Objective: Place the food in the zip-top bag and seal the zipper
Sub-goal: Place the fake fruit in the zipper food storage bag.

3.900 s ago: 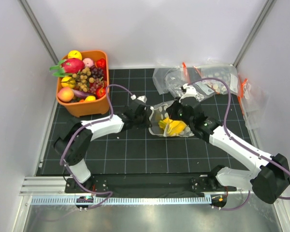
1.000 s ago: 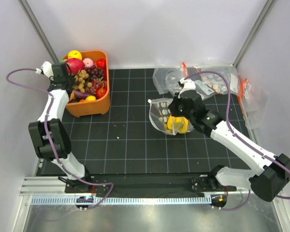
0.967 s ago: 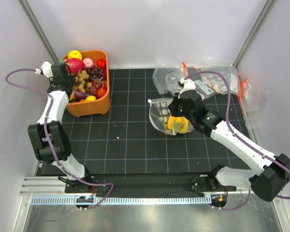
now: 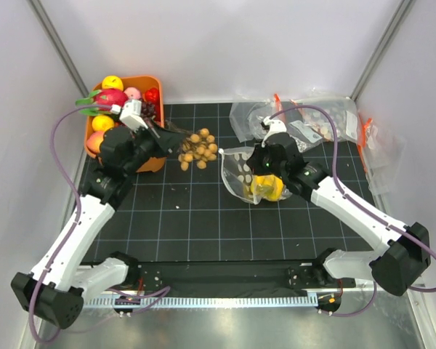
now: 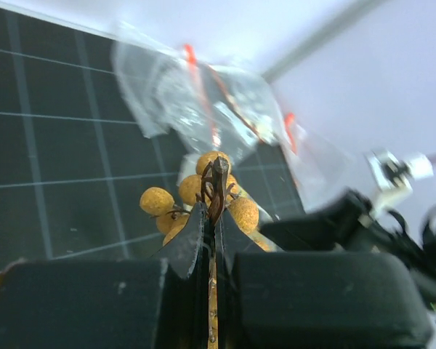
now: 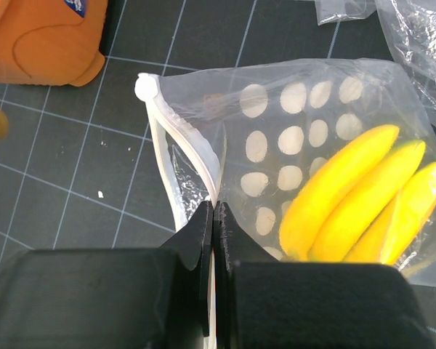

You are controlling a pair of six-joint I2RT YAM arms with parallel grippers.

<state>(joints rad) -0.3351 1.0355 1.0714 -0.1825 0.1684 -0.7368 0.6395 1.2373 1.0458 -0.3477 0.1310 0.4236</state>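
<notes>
**Now: brown cluster in the air, bag mouth held up for it**

The left gripper (image 4: 167, 138) is pinched tight on the thin stem of the brown ball cluster (image 4: 198, 150), so the balls hang free beyond its fingertips, above the black grid mat (image 4: 203, 225) between the orange basket (image 4: 134, 78) and the bag. Gripping by the stem looks deliberate: the bunch stays whole and its bulk leads towards the opening.

The right gripper (image 6: 212, 218) is closed on one lip of the zip-top bag (image 6: 305, 109), right at the white zipper (image 6: 176, 138). In the wrist view that lip is lifted away from the other, so the mouth gapes towards the basket side, facing the approaching cluster.

The banana bunch (image 6: 349, 196) already lies inside, deep at the closed end, which leaves room near the mouth. The peach (image 4: 94, 142) seems to sit in the basket beside the left arm. By my reading, one fruit is bagged, one is in transit, and the sealing is not yet begun.
</notes>
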